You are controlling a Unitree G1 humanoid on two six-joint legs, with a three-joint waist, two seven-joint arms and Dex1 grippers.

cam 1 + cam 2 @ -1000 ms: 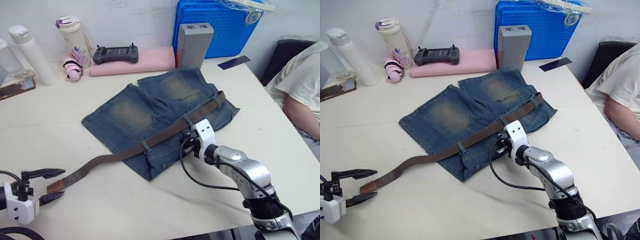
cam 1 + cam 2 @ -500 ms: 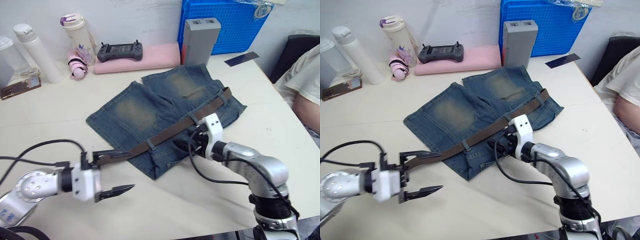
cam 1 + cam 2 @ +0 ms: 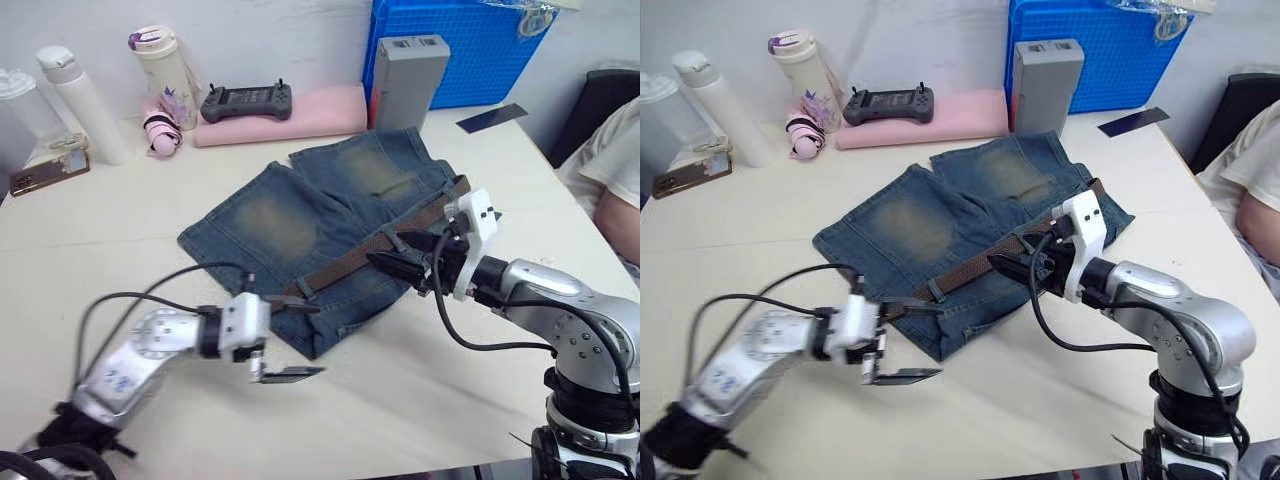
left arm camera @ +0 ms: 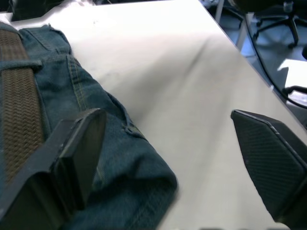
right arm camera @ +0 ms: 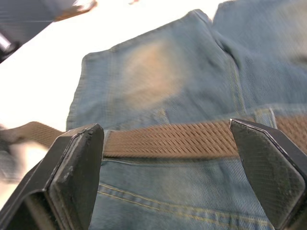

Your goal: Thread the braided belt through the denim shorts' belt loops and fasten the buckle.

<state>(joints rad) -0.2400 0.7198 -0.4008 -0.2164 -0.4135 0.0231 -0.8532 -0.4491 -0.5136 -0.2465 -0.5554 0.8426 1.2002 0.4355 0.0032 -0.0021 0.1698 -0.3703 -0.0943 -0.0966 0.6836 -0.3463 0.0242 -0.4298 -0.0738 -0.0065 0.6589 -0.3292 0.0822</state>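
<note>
The denim shorts (image 3: 330, 205) lie flat mid-table. Across their near waistband runs the braided belt (image 3: 350, 265), passing under belt loops (image 3: 303, 288). My right gripper (image 3: 398, 253) hovers open just above the belt at the right half of the shorts. In the right wrist view the belt (image 5: 168, 140) crosses between the spread fingers (image 5: 76, 167), with nothing held. My left gripper (image 3: 290, 340) is open at the shorts' near left corner, one finger (image 4: 72, 153) over the denim hem, the other over bare table. The belt's free tail is hidden behind my left arm. The buckle is not visible.
A blue crate (image 3: 460, 50) and a grey box (image 3: 405, 75) stand at the back. A pink pad (image 3: 290, 115) with a black controller, bottles (image 3: 160, 70) and a phone (image 3: 45, 175) line the back left. A person (image 3: 615, 170) sits at the right edge.
My left arm has swung in from the table's front left to the shorts' near corner. The right gripper has opened and risen straight up above the belt. The camera has shifted.
</note>
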